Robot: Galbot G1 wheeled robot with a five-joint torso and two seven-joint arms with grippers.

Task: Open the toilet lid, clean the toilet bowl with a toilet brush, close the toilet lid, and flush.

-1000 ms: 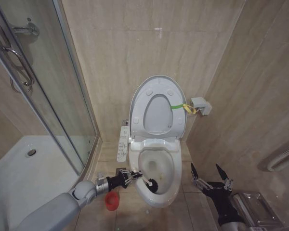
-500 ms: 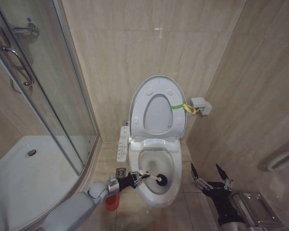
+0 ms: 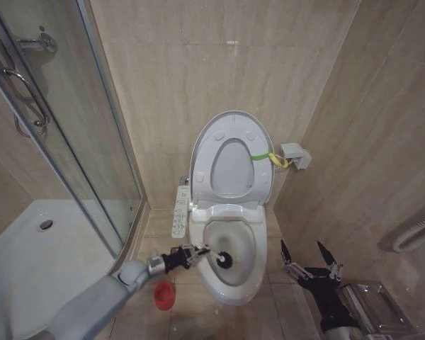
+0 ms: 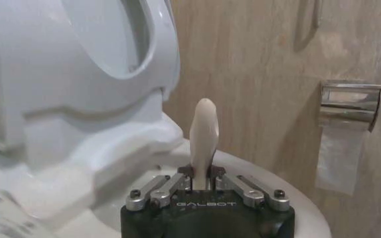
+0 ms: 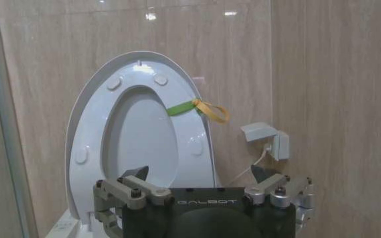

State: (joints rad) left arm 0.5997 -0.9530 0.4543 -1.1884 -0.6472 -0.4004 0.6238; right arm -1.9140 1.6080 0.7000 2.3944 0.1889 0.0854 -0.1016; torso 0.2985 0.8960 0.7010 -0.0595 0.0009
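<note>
Here the left end effector [image 3: 193, 252] grips the toilet brush [image 3: 214, 256], head rightward in the toilet bowl [image 3: 249, 283].

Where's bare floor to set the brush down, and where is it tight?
Bare tile lies between the toilet bowl and the right gripper, open and parked by the right wall. It is crowded to the bowl's left: the left gripper holding the toilet brush, the red cup holder and shower tray.

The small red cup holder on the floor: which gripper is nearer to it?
Left. The left gripper holds the toilet brush above and to the right of the red cup holder; the right gripper waits across the white ceramic toilet bowl.
</note>
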